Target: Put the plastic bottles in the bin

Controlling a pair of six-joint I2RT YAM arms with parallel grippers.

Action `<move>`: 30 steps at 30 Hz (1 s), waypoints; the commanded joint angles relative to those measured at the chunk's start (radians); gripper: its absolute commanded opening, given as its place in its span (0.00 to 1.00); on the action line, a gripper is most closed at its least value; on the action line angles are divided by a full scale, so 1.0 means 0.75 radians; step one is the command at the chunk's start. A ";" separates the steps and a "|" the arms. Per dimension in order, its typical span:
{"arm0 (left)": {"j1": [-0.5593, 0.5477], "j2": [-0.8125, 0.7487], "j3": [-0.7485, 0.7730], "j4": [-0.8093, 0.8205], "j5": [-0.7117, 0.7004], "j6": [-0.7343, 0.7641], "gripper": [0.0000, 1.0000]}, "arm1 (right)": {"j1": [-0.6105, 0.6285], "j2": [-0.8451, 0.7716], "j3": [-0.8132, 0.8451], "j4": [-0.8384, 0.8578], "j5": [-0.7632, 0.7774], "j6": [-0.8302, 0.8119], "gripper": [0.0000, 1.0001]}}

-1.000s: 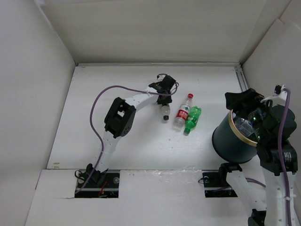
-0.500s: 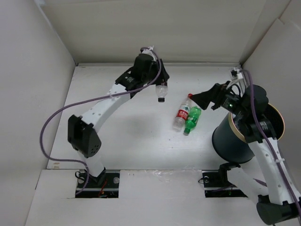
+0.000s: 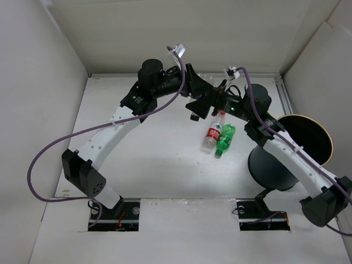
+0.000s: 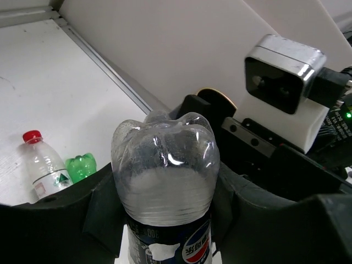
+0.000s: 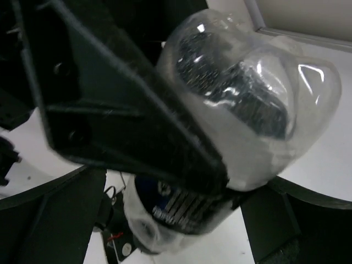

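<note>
My left gripper (image 3: 192, 98) is shut on a clear bottle with a dark blue label (image 4: 164, 165) and holds it in the air, cap (image 3: 194, 116) down. My right gripper (image 3: 202, 105) has come up against it. In the right wrist view the same bottle (image 5: 242, 104) sits between my right gripper's (image 5: 176, 220) spread fingers, with a left finger (image 5: 126, 104) across it. A red-label, red-cap bottle (image 3: 212, 132) and a green bottle (image 3: 224, 140) lie side by side on the table. The bin (image 3: 278, 165) stands at the right with its tan rim (image 3: 328, 144).
White walls enclose the table on the left, back and right. A metal rail (image 3: 283, 91) runs along the far right edge. Purple cables (image 3: 55, 148) loop beside both arms. The right wrist camera (image 4: 283, 88) sits close behind the held bottle.
My left arm lifted the dark-label bottle and carried it right. My right arm swung left from over the bin to meet it above the two lying bottles.
</note>
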 commanded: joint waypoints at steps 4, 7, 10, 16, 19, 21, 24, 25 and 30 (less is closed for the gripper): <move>0.001 -0.111 -0.089 0.214 0.130 -0.110 0.00 | 0.077 0.102 0.077 0.314 0.202 0.071 0.99; 0.001 -0.125 -0.102 0.214 0.118 -0.110 0.08 | 0.091 0.131 0.078 0.338 0.202 0.083 0.46; 0.001 -0.156 -0.116 0.214 0.028 -0.110 0.80 | 0.106 0.113 0.061 0.338 0.271 0.083 0.02; 0.001 -0.185 -0.006 -0.004 -0.390 -0.060 1.00 | -0.008 -0.087 0.028 0.079 0.522 0.004 0.00; 0.001 -0.140 0.070 -0.158 -0.544 0.010 1.00 | -0.068 -0.269 0.028 -0.219 0.858 -0.015 0.00; -0.032 -0.093 0.082 -0.211 -0.598 0.091 1.00 | -0.139 -0.374 0.045 -0.493 1.155 0.007 0.00; -0.077 -0.027 0.094 -0.242 -0.633 0.151 1.00 | -0.270 -0.447 0.045 -0.800 1.377 0.076 0.00; -0.077 0.027 0.094 -0.242 -0.613 0.151 1.00 | -0.303 -0.490 0.045 -0.866 1.438 0.109 0.00; -0.209 0.202 0.170 -0.295 -0.649 0.231 1.00 | -0.475 -0.668 -0.039 -1.132 1.719 0.296 0.00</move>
